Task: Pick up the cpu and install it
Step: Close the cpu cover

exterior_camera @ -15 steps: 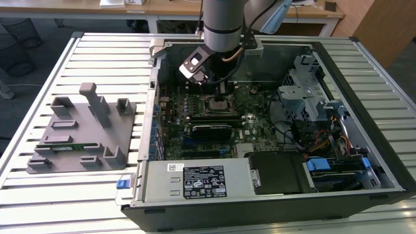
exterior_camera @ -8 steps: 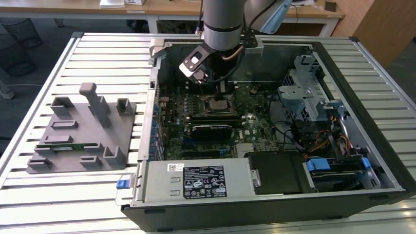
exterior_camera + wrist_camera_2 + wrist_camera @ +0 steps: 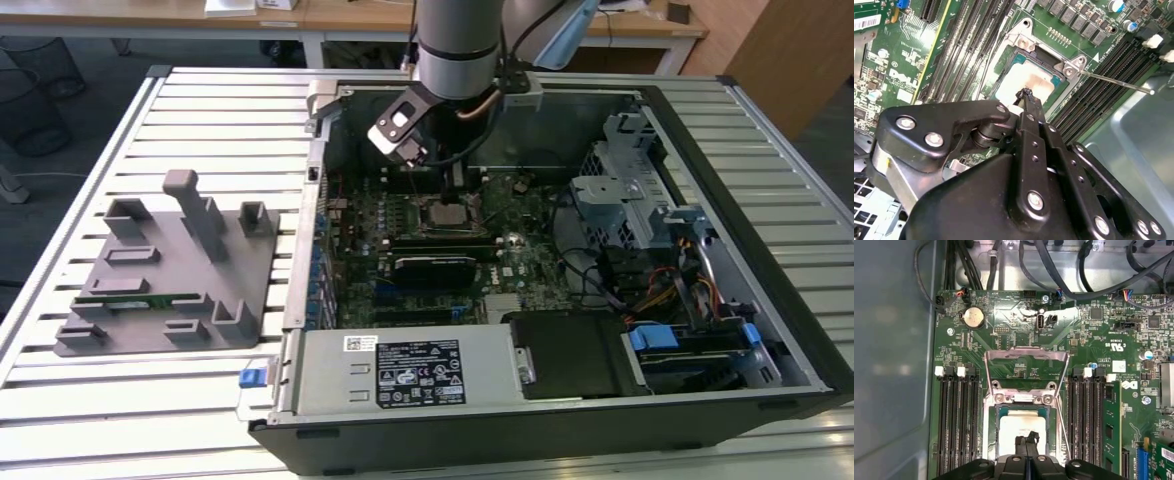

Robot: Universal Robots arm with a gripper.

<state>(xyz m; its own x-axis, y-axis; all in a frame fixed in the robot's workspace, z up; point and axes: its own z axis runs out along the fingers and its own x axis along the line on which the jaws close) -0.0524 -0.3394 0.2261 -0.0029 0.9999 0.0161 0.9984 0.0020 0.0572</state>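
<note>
The cpu [image 3: 1013,432] [image 3: 1026,80], a pale silver square, lies flat inside the motherboard socket. The socket's metal load plate [image 3: 1026,362] stands folded open behind it. My gripper [image 3: 1026,441] [image 3: 1026,95] hangs directly over the chip with its two black fingers pressed together and nothing between them. The tips are at or just above the chip's top; I cannot tell if they touch. In the exterior view the gripper [image 3: 454,185] reaches down into the open computer case [image 3: 310,140], over the socket [image 3: 451,213].
The thin socket lever [image 3: 1114,81] sticks out beside the socket. Black memory slots [image 3: 956,425] flank it on both sides. A grey fixture [image 3: 174,270] with a green memory stick [image 3: 134,298] stands on the slatted table at the exterior view's left. The power supply [image 3: 400,370] fills the case's near side.
</note>
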